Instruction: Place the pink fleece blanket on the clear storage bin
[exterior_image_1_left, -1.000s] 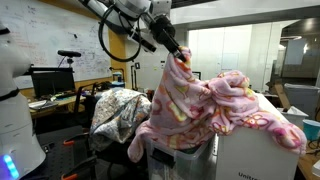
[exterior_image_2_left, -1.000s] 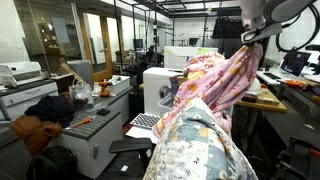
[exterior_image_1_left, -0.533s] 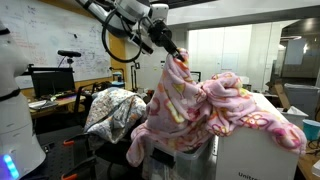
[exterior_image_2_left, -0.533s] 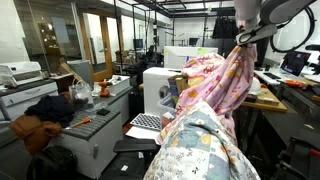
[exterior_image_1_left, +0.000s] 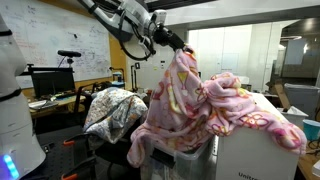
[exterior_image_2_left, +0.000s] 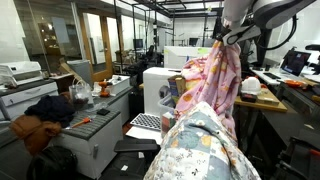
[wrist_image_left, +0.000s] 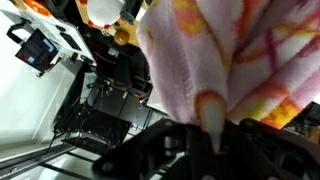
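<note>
Aloft: pink fleece blanket (exterior_image_1_left: 186, 100) (in claw (exterior_image_1_left: 181, 47))

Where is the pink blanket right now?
In an exterior view the pink blanket hangs from the shut end effector, its lower part draped over the white box, beside the grey blanket.

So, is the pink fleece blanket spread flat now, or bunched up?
Bunched, not flat: the gripper holds one part of the pink fleece blanket high; the rest lies heaped in folds over the white box.

I see the pink blanket (exterior_image_1_left: 195, 100) w/ yellow, cream and orange shapes; the grey-white blanket (exterior_image_1_left: 115, 108) is patterned; box (exterior_image_1_left: 255, 155) is white.
</note>
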